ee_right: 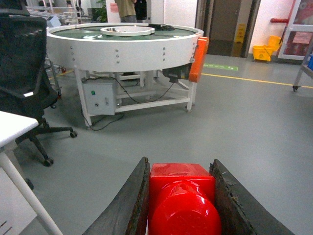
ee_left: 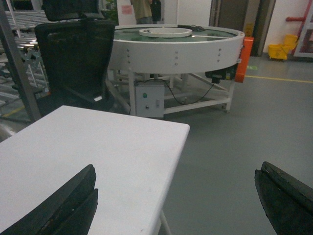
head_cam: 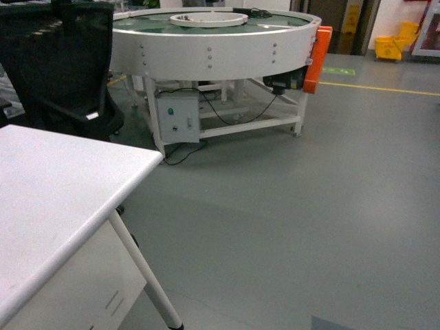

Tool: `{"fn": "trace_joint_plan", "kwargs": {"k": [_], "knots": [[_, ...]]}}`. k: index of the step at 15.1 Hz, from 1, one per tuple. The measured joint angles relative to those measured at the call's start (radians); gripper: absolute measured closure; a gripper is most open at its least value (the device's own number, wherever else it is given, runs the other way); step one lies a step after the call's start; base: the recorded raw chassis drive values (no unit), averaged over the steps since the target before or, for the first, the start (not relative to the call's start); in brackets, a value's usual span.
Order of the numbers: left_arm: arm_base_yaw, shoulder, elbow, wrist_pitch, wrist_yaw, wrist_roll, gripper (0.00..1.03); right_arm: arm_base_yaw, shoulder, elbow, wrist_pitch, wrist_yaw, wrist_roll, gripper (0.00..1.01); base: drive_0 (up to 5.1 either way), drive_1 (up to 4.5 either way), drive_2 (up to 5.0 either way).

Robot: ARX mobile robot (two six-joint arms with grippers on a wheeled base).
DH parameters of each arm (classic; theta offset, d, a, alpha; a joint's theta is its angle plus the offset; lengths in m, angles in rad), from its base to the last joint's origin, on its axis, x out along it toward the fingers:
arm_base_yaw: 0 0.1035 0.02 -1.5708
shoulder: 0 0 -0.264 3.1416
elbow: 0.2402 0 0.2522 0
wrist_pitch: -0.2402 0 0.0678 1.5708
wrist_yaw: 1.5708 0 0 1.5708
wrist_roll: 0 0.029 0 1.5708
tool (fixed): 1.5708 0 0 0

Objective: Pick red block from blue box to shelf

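The red block [ee_right: 182,203] fills the bottom of the right wrist view, its round stud facing the camera. My right gripper [ee_right: 180,166] is shut on it, one dark finger pressed against each side, and holds it above the grey floor. In the left wrist view my left gripper [ee_left: 176,200] is open and holds nothing; it hangs over the corner of a white table [ee_left: 107,147]. The shelf [ee_left: 14,68] shows as steel posts and rails at that view's far left. The blue box is just in view at the right wrist view's right edge. Neither gripper appears in the head view.
A large round white conveyor [head_cam: 213,48] on a frame stands ahead, with an orange panel [head_cam: 318,58] and a control box [head_cam: 177,117]. A black office chair [head_cam: 65,69] sits by the white table [head_cam: 55,199]. A yellow mop bucket [head_cam: 395,45] is far right.
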Motion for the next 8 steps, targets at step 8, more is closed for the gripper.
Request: {"fn": "trace_joint_plan", "kwargs": {"k": [8], "knots": [[0.0,0.0,0.0,0.0,0.0,0.0,0.05,0.0,0.0,0.0,0.0,0.0,0.0,0.72,-1.4,-1.41,-1.4]]}}
